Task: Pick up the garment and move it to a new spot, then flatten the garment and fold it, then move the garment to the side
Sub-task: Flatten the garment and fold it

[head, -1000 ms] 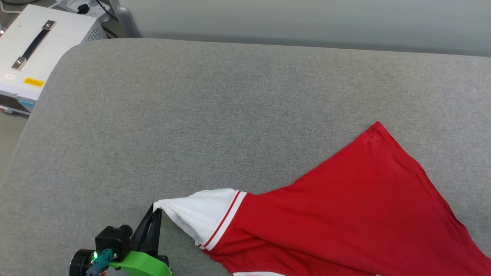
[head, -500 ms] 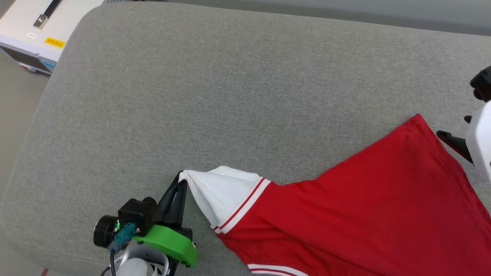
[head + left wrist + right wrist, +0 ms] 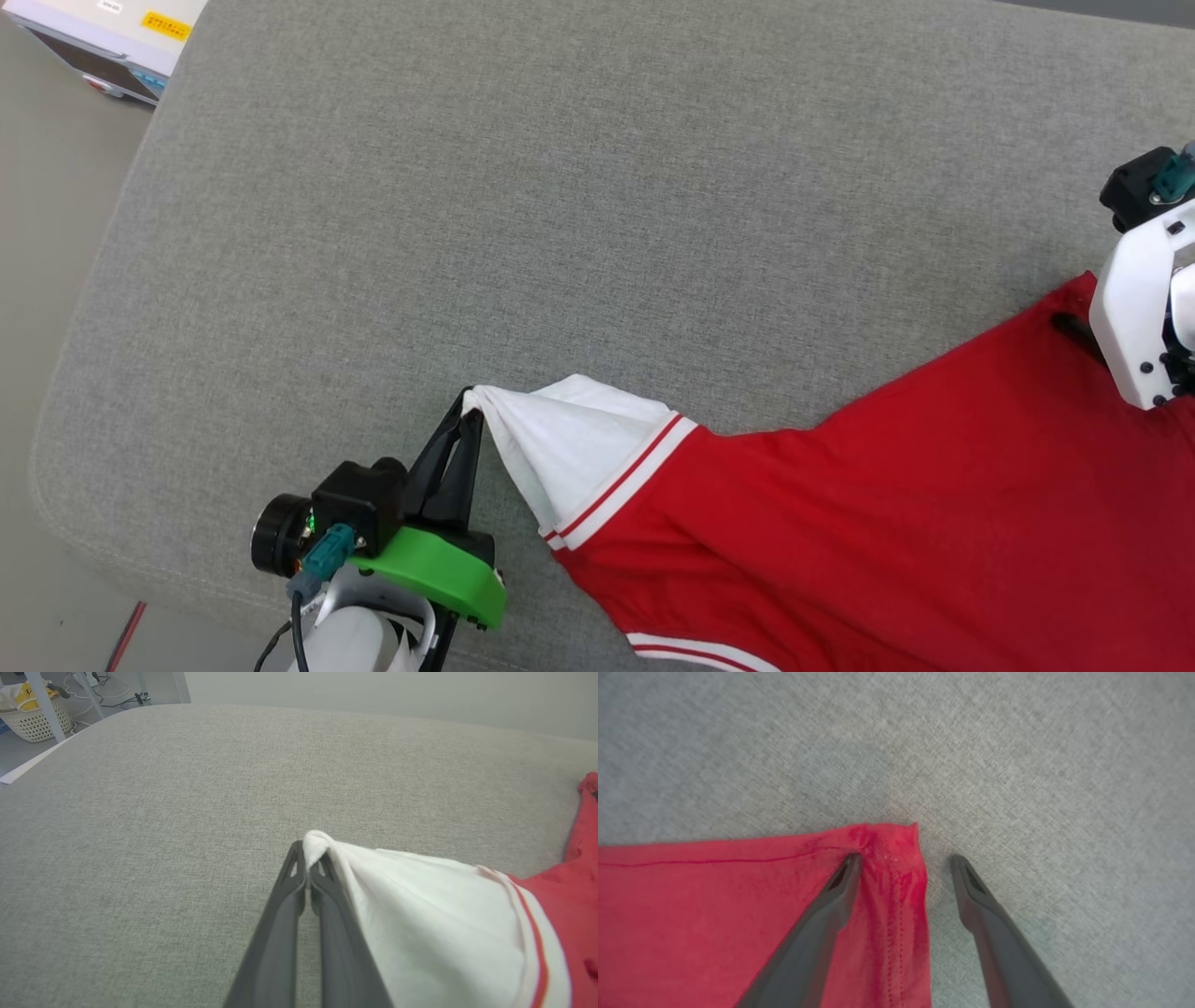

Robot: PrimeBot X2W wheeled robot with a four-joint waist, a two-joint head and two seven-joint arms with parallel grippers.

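The garment [image 3: 868,513], a red jersey T-shirt showing its plain red side, lies spread over the grey cushion [image 3: 560,233] at the lower right. Its white sleeve [image 3: 569,443] with red-white trim stretches leftward. My left gripper [image 3: 471,406] is shut on the sleeve's tip [image 3: 317,842], raised above the cushion. At the right edge, my right gripper [image 3: 906,858] stands open over the garment's red hem corner [image 3: 892,844]; one finger [image 3: 831,900] rests over the cloth, the other finger [image 3: 980,900] over bare cushion. The lettering is hidden.
A white equipment box [image 3: 103,37] with a yellow label sits off the cushion's far left corner. The floor [image 3: 47,280] runs along the cushion's left edge. A pale basket [image 3: 32,714] stands on the floor far off. Wide bare cushion lies beyond the garment.
The camera has tilted down and shifted. The right gripper has come in from the right edge and now stands over the hem corner. The left gripper still holds the sleeve tip.
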